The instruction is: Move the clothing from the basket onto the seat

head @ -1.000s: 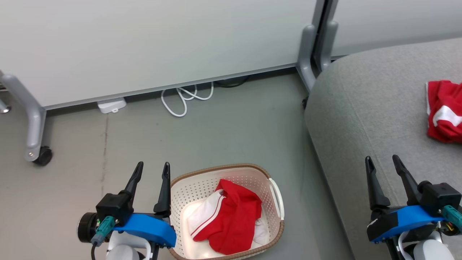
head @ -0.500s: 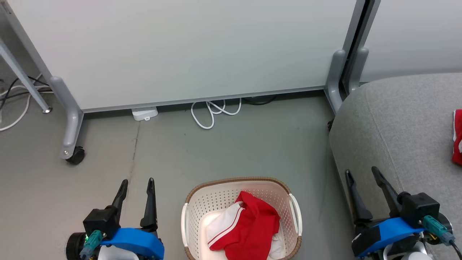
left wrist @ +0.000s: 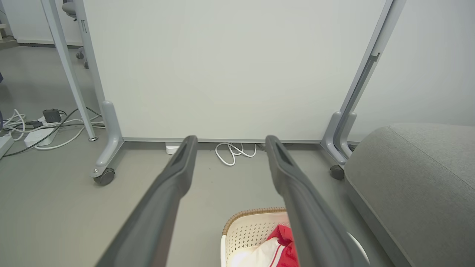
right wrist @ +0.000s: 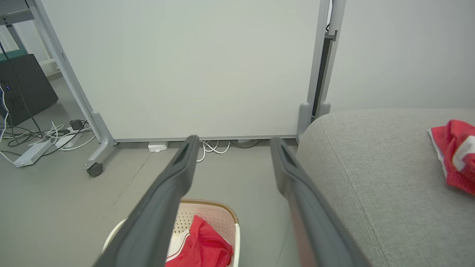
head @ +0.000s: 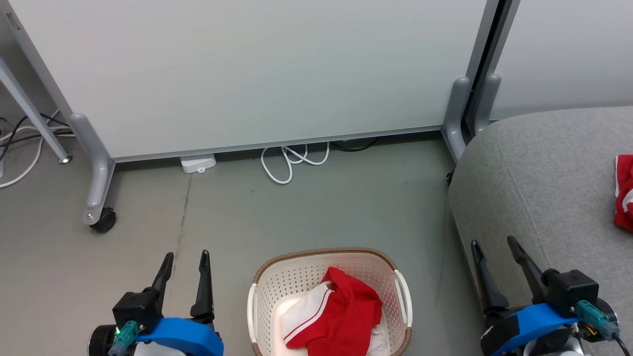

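The clothing (head: 341,316), red with white stripes, lies crumpled in the basket (head: 301,256) at the bottom centre of the head view, between the two grippers. The left gripper (head: 187,253), at the lower left, has its fingers spread wide and empty over the floor (head: 296,217), just left of the basket. The right gripper (head: 493,241), at the lower right, is equally wide and empty, and its fingers overlap the left edge of the seat (head: 544,173). A second red garment (head: 624,193) lies on the seat at the right edge, well apart from the basket. Higher up, a white cable (head: 292,160) loops beneath a pale partition panel (head: 272,74).

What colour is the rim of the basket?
The basket has a brown, woven-looking rim. The head view shows it best.
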Controlling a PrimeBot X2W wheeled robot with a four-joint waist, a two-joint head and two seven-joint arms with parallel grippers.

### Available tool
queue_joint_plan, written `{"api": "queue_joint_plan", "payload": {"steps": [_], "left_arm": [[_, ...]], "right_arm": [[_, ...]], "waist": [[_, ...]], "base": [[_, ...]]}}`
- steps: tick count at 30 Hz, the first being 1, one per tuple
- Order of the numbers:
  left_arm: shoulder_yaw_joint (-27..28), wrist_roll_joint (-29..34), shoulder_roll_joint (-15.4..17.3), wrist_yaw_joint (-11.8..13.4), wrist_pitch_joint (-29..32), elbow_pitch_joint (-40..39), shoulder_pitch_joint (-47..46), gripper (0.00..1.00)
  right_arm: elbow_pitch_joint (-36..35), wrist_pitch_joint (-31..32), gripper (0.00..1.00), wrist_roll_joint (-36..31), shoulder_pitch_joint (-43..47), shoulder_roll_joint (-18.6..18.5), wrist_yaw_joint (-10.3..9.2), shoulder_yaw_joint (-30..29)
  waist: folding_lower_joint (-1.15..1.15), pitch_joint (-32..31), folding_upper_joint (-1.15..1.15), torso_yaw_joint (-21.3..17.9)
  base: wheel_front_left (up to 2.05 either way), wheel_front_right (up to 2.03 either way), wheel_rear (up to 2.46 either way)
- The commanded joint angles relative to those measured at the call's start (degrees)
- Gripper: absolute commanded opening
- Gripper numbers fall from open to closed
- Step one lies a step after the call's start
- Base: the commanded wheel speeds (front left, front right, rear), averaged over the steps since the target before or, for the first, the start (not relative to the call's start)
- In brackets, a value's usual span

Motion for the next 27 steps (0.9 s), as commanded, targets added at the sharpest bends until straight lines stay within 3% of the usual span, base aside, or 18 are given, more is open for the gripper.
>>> {"api": "queue_joint_plan", "payload": {"steps": [1,18,27], "left_arm": [[0.14,-0.32,-0.03,-0.20,-0.25,-0.17,0.32,1.00],[-0.90,-0.80,-0.03,-0.13,-0.25,-0.29,-0.28,1.00],[-1.52,-0.53,-0.03,-0.09,-0.25,0.24,-0.69,1.00]], "right_arm": [[0.10,-0.01,1.00,-0.03,0.66,0.18,0.01,-0.05],[-0.27,0.03,1.00,-0.01,0.38,0.36,0.01,-0.39],[-0.57,-0.14,1.00,0.40,-1.53,0.36,0.01,1.47]], "waist": [[0.00,0.04,0.00,-0.08],[0.00,1.04,0.00,-0.69],[0.00,3.51,0.00,-4.18]], "base": [[0.00,0.00,0.00],[0.00,0.00,0.00],[0.00,0.00,0.00]]}}
